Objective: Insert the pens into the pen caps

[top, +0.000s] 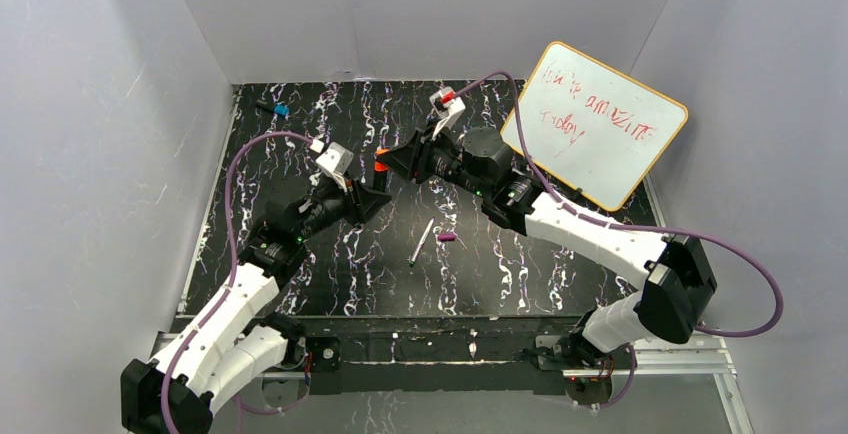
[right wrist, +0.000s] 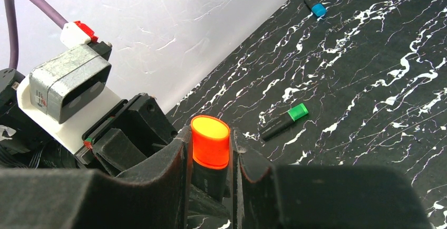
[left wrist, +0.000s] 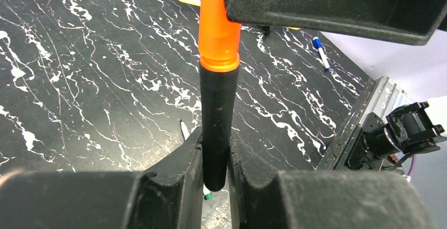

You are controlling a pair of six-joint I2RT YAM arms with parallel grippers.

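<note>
Pens: four; orange marker held between the two arms; green marker, blue-capped marker and white pen lying on the desk
Caps: orange cap seated on its marker's end; purple cap just beside the white pen; green cap cannot be told from the green marker's own green end
Left fingers: clenched on the orange marker's black barrel
Right fingers: clenched on the orange cap
Hidden: green marker, covered by the arms from above
</note>
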